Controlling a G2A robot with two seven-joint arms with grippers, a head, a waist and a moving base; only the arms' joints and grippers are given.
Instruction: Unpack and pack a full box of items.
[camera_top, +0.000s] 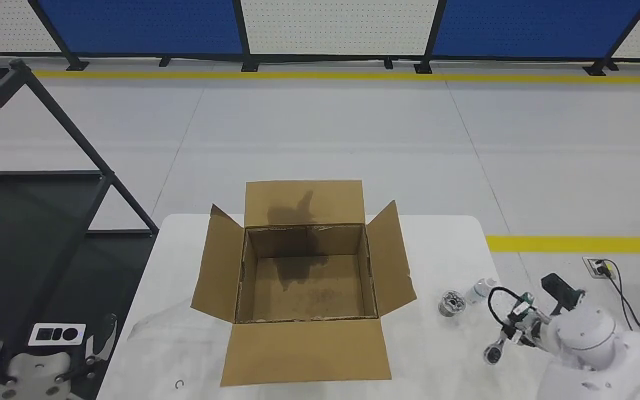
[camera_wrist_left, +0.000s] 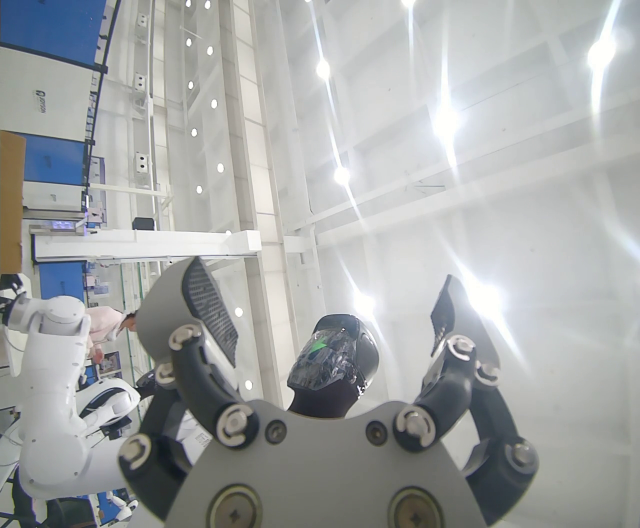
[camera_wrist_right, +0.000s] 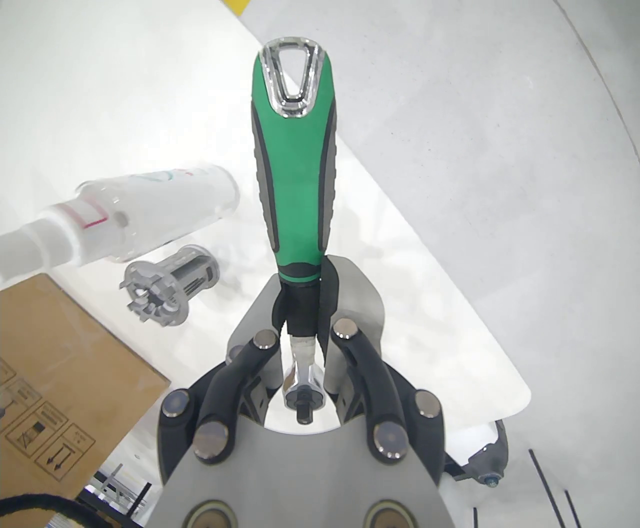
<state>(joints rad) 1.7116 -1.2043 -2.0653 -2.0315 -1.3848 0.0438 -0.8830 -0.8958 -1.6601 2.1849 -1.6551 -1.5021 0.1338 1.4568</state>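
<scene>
Box (camera_top: 305, 350) of plain brown cardboard stands open at the middle of a white table (camera_top: 440, 235), its four flaps folded out and its floor bare, a sign that the unpacking half of the job looks nearly or wholly done. Off to the box's left, the left gripper (camera_wrist_left: 325, 280) points up toward the hall ceiling, its jaws spread wide with nothing between the ribbed black pads (camera_wrist_left: 210, 305), apparently parked clear of the work. Just right of the box's right flap stands a fitting (camera_top: 452, 302), a short machined metal sleeve with a notched flange, upright on its end. Just beside it, on the side away from the box, is a tube (camera_top: 482, 290) of smooth white plastic, round and also standing upright. Both were likely set there to leave the opening free. Farther right of the box, near the table's edge, the right gripper (camera_wrist_right: 305, 300) has its jaws clamped on the ratchet (camera_wrist_right: 295, 190) at the narrow neck between chrome drive head and grip, probably because the slim neck suits the fingers better than the fat handle. That handle is moulded green and grey rubber, ribbed along its flanks, ending in a polished loop. Whether the tool rests on the table or hangs just above it cannot be told.
</scene>
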